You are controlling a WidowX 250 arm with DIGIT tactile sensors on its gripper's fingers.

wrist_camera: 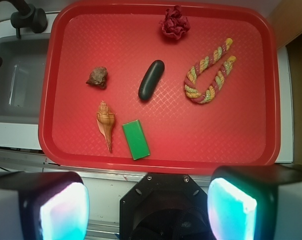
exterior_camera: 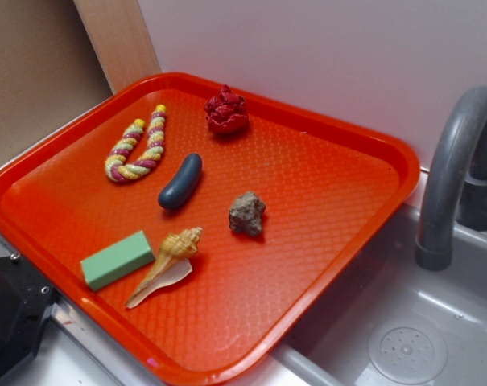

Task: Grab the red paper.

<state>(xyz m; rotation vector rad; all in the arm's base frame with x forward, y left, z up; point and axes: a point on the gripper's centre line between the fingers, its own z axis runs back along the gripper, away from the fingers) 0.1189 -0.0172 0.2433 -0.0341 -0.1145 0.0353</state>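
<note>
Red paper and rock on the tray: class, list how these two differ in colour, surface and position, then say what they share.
Colour: the red paper is dark crimson; the rock is grey-brown.
Surface: the red paper is crumpled into soft folds; the rock looks rough and pitted.
Position: the red paper lies close to the tray rim; the rock sits nearer the tray's middle, between the dark oblong piece and the sink side.
Shared: both are small lumps of similar size, resting untouched.

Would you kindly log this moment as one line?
hand: open, empty, off tray | red paper: far edge, untouched | grab: not begun
</note>
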